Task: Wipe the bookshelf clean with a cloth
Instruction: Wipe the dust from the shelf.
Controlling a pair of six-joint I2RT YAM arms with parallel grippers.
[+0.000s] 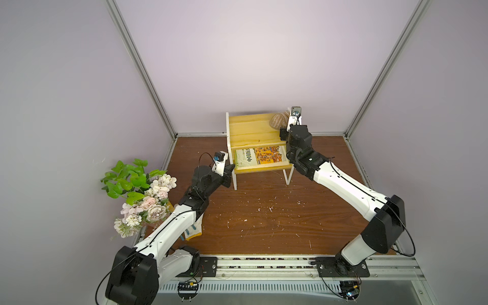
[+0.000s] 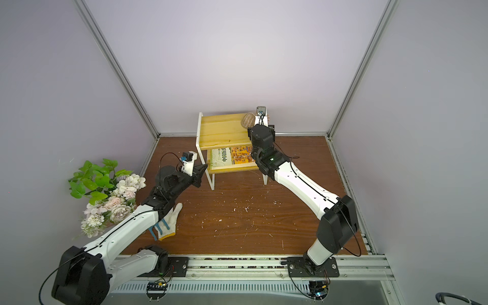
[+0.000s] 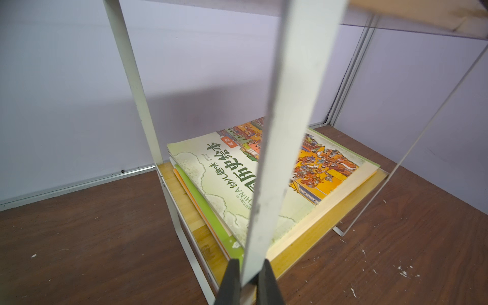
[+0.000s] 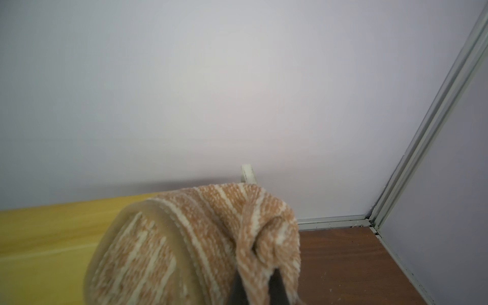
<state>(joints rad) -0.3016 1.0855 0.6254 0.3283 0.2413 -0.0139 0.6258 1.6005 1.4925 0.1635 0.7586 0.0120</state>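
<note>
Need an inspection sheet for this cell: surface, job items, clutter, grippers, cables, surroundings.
Surface: brown tabletop, scattered white specks.
Job's things: bookshelf standing at the back, book on its lower board; cloth bunched at the top board's far corner.
Clutter: white glove partly under the left arm; flower bouquet beside it.
Grippers: left gripper shut on the bookshelf's front leg; right gripper shut on cloth.
Cables: black cables along both arms.
Surroundings: lilac walls, aluminium frame.

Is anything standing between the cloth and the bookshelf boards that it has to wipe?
On the top board, nothing visible: the cloth, held in the right gripper, is at its corner. On the lower board, books cover most of the surface.
</note>
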